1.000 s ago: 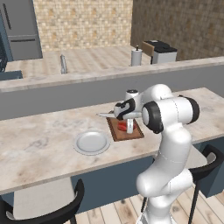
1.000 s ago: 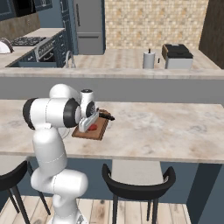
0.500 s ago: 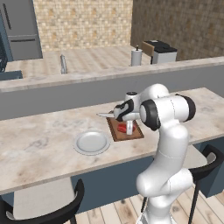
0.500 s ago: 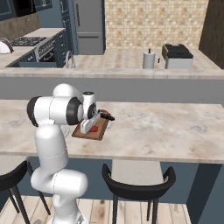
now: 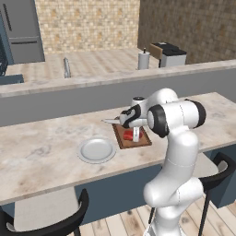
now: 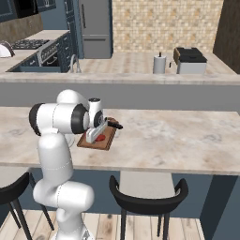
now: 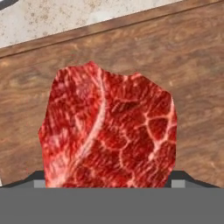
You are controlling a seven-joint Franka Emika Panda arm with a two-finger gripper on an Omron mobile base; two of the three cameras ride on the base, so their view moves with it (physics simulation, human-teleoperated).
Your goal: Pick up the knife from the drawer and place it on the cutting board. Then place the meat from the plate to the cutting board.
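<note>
The meat (image 7: 109, 131), a marbled raw red slab with an uneven outline, lies on the brown board (image 7: 192, 65), between the spread fingers of the gripper (image 5: 135, 136).

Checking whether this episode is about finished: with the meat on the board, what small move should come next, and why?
Probably lift the gripper straight up and clear. The meat lies on the cutting board, the knife rests at its far edge, and the plate is empty, so both placements look done.
</note>
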